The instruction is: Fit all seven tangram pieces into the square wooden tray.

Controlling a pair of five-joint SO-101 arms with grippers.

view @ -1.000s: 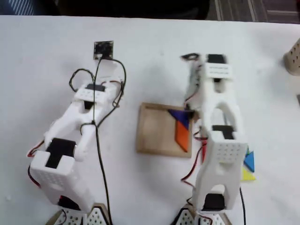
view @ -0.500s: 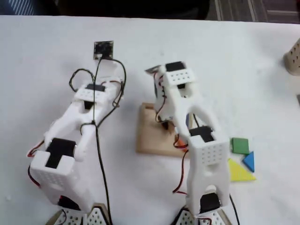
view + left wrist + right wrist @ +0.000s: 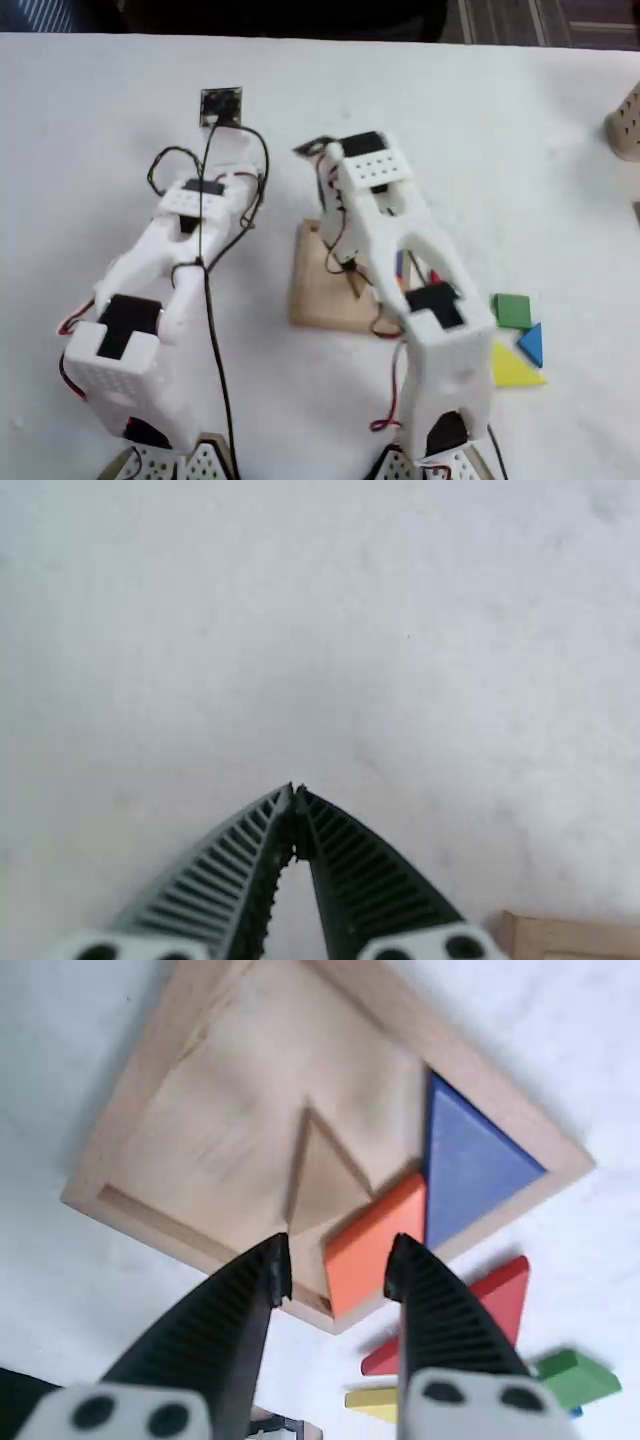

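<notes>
**Tray at centre frame, two coloured pieces seated**

The square wooden tray (image 3: 318, 288) lies at the middle of the high view on the white tabletop (image 3: 110, 90), its right part covered by the right arm. In the right wrist view the tray (image 3: 140, 1175) holds a blue triangle (image 3: 470, 1160) against one rim, an orange piece (image 3: 372, 1248) touching it, and a plain wood-coloured triangle (image 3: 325, 1185) touching the orange piece. The rest of the tray floor is bare.

Just outside the tray's rim lies a red triangle (image 3: 492, 1295), with a green square (image 3: 575, 1375) and a yellow piece (image 3: 375, 1400) near it. In the high view the green square (image 3: 513, 310), a small blue triangle (image 3: 532, 345) and a yellow triangle (image 3: 512, 368) cluster at the lower right, close together.

The right end effector (image 3: 337, 1257) is over the tray, its jaws moderately apart and gripping nothing. The left end effector (image 3: 294, 800) is over bare tabletop at the left of the tray — tips pressed together, nothing between them.
</notes>
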